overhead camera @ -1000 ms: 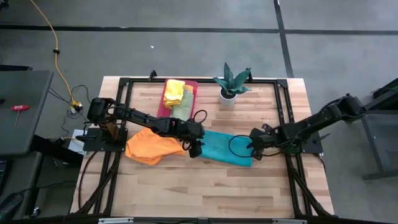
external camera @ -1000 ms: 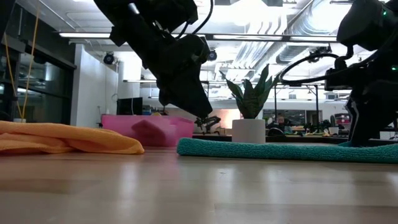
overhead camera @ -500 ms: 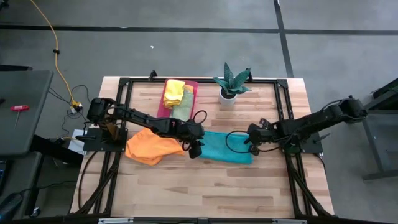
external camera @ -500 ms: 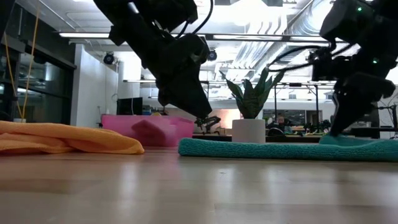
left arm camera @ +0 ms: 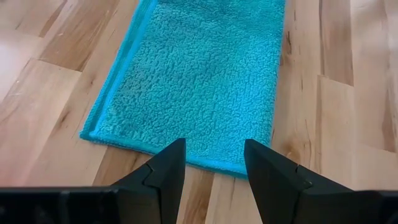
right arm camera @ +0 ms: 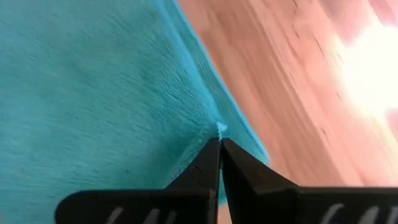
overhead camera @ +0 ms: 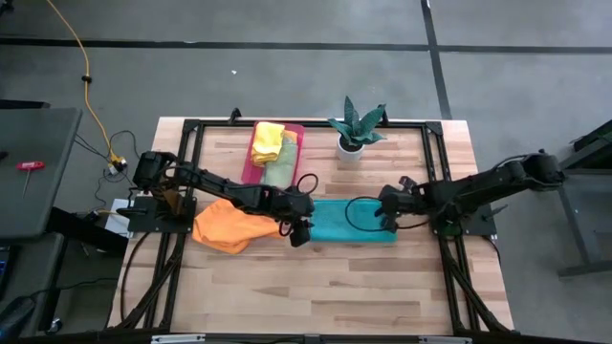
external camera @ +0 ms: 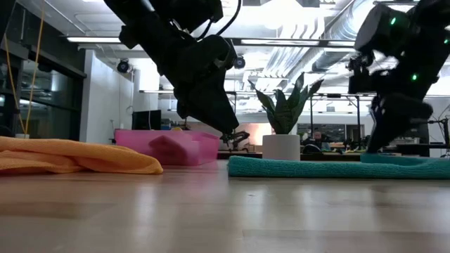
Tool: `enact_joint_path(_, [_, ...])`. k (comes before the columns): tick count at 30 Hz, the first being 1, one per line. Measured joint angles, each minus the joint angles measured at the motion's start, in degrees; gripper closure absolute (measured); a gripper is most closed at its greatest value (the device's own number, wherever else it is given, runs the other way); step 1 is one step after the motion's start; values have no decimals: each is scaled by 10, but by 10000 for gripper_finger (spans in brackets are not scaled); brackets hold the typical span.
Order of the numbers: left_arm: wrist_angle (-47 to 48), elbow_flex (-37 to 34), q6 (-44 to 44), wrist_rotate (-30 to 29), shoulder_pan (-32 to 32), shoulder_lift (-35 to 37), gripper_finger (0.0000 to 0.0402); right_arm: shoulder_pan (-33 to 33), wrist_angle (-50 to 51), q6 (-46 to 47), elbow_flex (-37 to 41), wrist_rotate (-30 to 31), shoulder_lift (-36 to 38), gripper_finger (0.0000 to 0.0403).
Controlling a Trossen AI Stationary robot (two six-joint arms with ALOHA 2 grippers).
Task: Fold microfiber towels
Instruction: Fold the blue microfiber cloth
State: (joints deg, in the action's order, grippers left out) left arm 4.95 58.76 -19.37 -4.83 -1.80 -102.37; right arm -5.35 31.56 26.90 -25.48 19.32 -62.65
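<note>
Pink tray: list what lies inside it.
In the pink tray lie a yellow towel and a light green towel, stacked close together. Anything beneath them is covered.

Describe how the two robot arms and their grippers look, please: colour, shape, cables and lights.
Both arms are black and jointed. A looping black cable hangs beside the left gripper and beside the right gripper. Each gripper has two dark, wedge-shaped fingers that narrow to the tips. Small green lights glow on the right arm in the low view.
</note>
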Motion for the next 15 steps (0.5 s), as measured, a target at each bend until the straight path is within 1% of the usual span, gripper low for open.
enact_joint_path(6, [2,0,-2,-2,0,0,249,32,31,62,1,0,-26,402])
enact_joint_path(9, [5,0,-2,-6,0,0,249,38,41,67,1,-4,-35,403])
enact_joint_path(15, [10,0,-11,-45,0,0,249,39,39,78,1,-7,-37,402])
